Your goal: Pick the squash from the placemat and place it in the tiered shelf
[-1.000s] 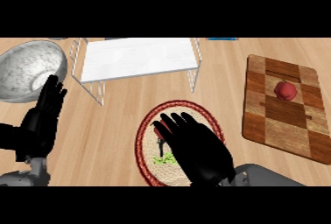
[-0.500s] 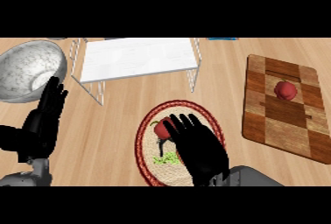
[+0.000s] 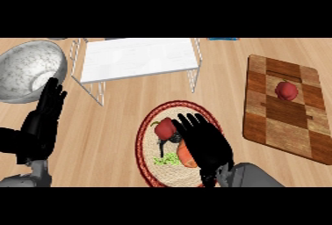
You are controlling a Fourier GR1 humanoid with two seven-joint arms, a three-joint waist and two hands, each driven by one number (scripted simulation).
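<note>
Right hand (image 3: 207, 147), fingers spread wide and straight, over the squash (image 3: 184, 156).
Squash on the round red-rimmed placemat (image 3: 140, 140), largely hidden beneath the palm, contact impossible to tell; tiered shelf (image 3: 139, 57) at 12 o'clock, well apart; cutting board (image 3: 279, 127) at 3 o'clock; metal bowl (image 3: 26, 70) at 10 o'clock; left hand (image 3: 42, 123) open at 9 o'clock, fingers up.

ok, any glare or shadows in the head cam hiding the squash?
Head view: lighting is flat, with no hard shadow on the counter. The metal bowl carries a bright speckled sheen. The tiered shelf top is nearly washed-out white. The squash is hidden by the black right hand, not by shade, and shows only as an orange patch on the placemat.
</note>
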